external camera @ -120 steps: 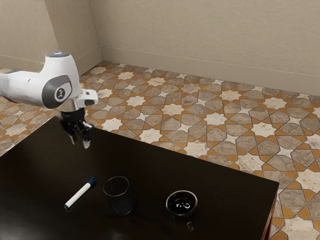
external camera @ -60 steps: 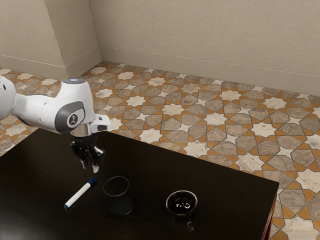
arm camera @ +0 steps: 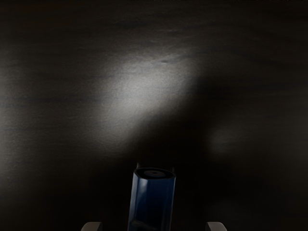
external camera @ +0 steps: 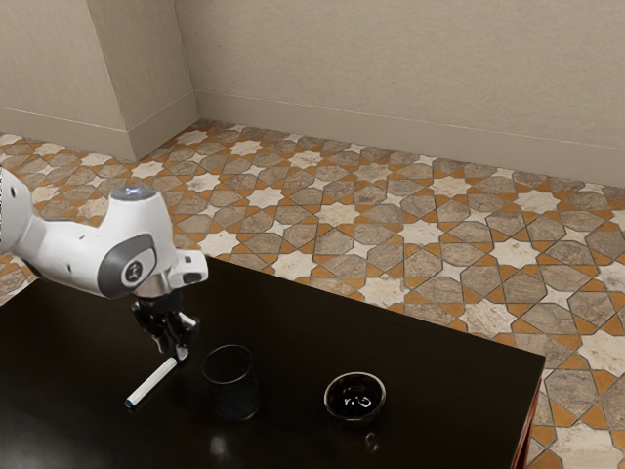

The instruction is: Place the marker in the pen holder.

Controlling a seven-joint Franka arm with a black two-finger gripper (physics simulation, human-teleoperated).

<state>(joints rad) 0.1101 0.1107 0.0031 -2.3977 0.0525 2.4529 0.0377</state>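
Marker (external camera: 151,382) beside the pen holder (external camera: 234,399) is judged light, stiff and slick, best taken at mid-length; gripper (external camera: 172,352) is seen spread wide astride the cap (arm camera: 152,202).

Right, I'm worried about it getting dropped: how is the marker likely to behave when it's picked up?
The marker looks straight and rigid, so it probably won't bend. Its slim white barrel could roll if nudged, though the blue cap has flat-looking sides that may resist. With the hand at the cap end, the barrel may droop when lifted.
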